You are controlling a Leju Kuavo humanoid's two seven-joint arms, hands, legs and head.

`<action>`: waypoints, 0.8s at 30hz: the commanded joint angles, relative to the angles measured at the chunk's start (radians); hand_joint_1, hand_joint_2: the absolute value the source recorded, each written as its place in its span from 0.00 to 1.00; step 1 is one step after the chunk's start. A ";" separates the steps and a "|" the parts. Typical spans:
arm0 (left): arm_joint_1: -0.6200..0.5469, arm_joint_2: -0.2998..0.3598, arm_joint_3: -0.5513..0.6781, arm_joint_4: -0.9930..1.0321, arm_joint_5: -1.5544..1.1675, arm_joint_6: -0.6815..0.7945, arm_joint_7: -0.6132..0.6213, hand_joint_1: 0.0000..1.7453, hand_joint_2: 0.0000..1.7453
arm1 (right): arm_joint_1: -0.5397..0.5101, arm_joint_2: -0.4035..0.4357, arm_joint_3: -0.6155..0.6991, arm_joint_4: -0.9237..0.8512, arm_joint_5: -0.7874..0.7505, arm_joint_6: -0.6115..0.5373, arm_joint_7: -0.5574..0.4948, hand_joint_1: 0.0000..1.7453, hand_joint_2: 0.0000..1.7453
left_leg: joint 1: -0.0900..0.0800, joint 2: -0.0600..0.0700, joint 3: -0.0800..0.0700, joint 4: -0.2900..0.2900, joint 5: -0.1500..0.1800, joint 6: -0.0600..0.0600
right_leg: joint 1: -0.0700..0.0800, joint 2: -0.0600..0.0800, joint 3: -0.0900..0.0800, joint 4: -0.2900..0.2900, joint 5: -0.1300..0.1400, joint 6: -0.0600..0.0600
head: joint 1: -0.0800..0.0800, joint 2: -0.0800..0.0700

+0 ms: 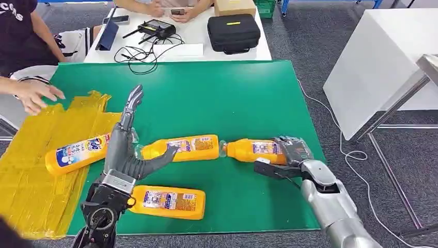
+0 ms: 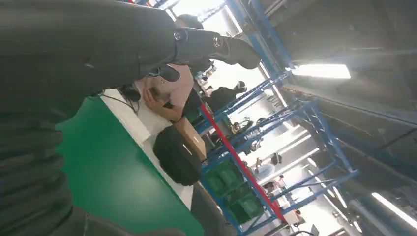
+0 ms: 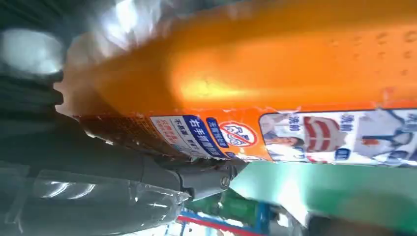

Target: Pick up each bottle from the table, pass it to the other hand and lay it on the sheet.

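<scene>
green table (image 1: 232,98) far half bare | right robot hand (image 1: 289,155) grasps bottle (image 1: 255,150) near right edge | left robot hand (image 1: 126,137) released

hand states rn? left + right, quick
Left hand: open, fingers spread above the green table, holding nothing.
Right hand: gripping the rightmost orange bottle, which lies on the table.

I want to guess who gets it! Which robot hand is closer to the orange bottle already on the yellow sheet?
Left. The left hand hovers beside that bottle; the right hand is far across.
</scene>
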 commanded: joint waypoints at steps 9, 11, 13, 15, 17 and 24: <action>0.043 -0.026 0.042 0.052 0.021 -0.027 0.005 0.00 1.00 | 0.275 0.278 -0.387 -0.682 -0.460 -0.249 -0.021 1.00 1.00 | 0.000 -0.003 0.000 -0.002 -0.001 0.000 | 0.001 -0.003 0.001 0.000 -0.002 0.000 | 0.000 0.000; 0.034 -0.027 0.033 0.073 0.028 -0.032 0.005 0.00 1.00 | 0.283 0.297 -0.378 -0.690 -0.454 -0.319 -0.027 1.00 1.00 | 0.000 -0.003 0.002 -0.002 -0.001 0.000 | 0.001 -0.003 0.002 -0.001 -0.002 0.000 | 0.000 0.000; 0.015 -0.030 0.023 0.094 0.029 -0.033 0.006 0.00 1.00 | 0.274 0.304 -0.355 -0.682 -0.434 -0.353 -0.010 1.00 1.00 | 0.000 -0.002 0.003 -0.002 -0.002 0.000 | 0.000 -0.003 0.003 -0.001 -0.002 0.000 | 0.000 0.000; 0.004 -0.033 0.016 0.095 0.038 -0.037 0.013 0.00 1.00 | 0.259 0.307 -0.340 -0.678 -0.459 -0.371 -0.011 1.00 1.00 | -0.001 -0.002 -0.001 -0.001 0.000 0.000 | 0.000 -0.003 -0.001 0.000 -0.001 0.000 | 0.000 0.000; -0.018 -0.037 0.010 0.101 0.048 -0.048 0.027 0.00 1.00 | 0.225 0.312 -0.302 -0.655 -0.462 -0.388 -0.029 1.00 1.00 | 0.000 0.000 0.000 -0.001 -0.001 0.000 | 0.000 -0.001 -0.001 0.000 -0.001 0.000 | 0.000 0.000; -0.022 -0.034 0.007 0.107 0.050 -0.050 0.031 0.00 1.00 | 0.210 0.308 -0.274 -0.632 -0.485 -0.391 -0.039 1.00 1.00 | 0.000 -0.001 0.000 -0.001 0.000 0.000 | 0.000 -0.001 -0.001 -0.001 -0.001 0.000 | 0.000 0.000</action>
